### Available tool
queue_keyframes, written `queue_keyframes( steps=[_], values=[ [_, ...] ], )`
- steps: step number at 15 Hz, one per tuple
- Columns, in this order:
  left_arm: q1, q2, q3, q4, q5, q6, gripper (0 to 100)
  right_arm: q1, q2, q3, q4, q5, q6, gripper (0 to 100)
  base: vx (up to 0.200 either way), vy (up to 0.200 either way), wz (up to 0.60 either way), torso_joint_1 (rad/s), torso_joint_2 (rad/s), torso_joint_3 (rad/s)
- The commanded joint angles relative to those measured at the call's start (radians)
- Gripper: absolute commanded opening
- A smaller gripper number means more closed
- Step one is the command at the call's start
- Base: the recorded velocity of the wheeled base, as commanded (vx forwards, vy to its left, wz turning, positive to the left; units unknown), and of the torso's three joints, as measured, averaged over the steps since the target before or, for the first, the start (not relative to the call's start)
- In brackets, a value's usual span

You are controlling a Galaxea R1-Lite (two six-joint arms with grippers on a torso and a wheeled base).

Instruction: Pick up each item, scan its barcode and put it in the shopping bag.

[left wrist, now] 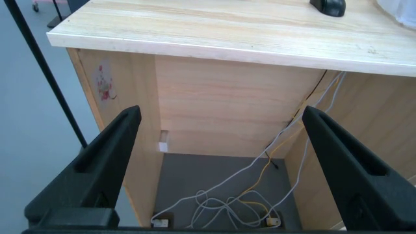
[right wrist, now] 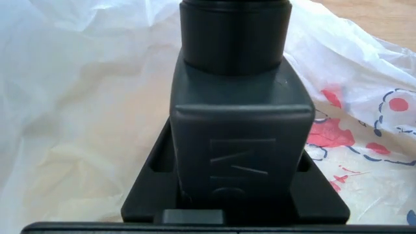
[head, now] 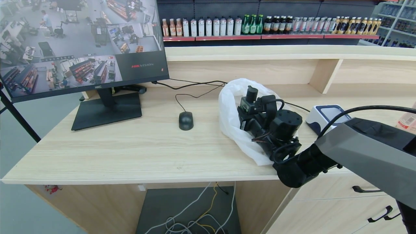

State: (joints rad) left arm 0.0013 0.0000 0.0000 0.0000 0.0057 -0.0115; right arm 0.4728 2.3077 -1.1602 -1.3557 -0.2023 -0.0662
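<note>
1. The white plastic bag (head: 230, 110) lies on the wooden desk (head: 130, 146), its mouth open toward the robot, between the mouse (head: 186, 121) and the scanner (head: 320, 117).
2. The right claw (head: 252, 113) is at the bag's mouth, over the crumpled plastic.
3. A dark bottle (head: 251, 95) with a round black cap sits straight in front of that claw, inside the bag's opening, cap pointing away from the arm. In the right wrist view it is a squarish grey body (right wrist: 240, 130) against the bag (right wrist: 78, 97).
4. The right claw is gripping the bottle.
5. The left claw (left wrist: 221, 114) hangs low in front of the desk's edge, spread wide with nothing in it, facing the loose cables (left wrist: 227, 195) under the desk.
6. A monitor (head: 81, 42) stands at the desk's left, and a pink pack (head: 408, 122) is cut off at the right edge.
</note>
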Motion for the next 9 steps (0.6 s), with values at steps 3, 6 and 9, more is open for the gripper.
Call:
queue_keyframes(
  steps=[3, 6, 9],
  values=[
    [0.0, 0.0, 0.0, 0.0, 0.0, -0.001, 100, 0.003, 0.016, 0.002, 0.009, 0.001, 0.002, 0, 0.0, 0.0, 0.0, 0.0, 0.0, 0.0],
    [0.0, 0.0, 0.0, 0.0, 0.0, -0.001, 100, -0.002, 0.016, 0.001, 0.009, 0.003, 0.003, 0, 0.0, 0.0, 0.0, 0.0, 0.0, 0.0],
    [0.0, 0.0, 0.0, 0.0, 0.0, -0.001, 100, -0.002, 0.016, -0.003, 0.007, -0.005, 0.005, 0, 0.0, 0.0, 0.0, 0.0, 0.0, 0.0]
  ],
)
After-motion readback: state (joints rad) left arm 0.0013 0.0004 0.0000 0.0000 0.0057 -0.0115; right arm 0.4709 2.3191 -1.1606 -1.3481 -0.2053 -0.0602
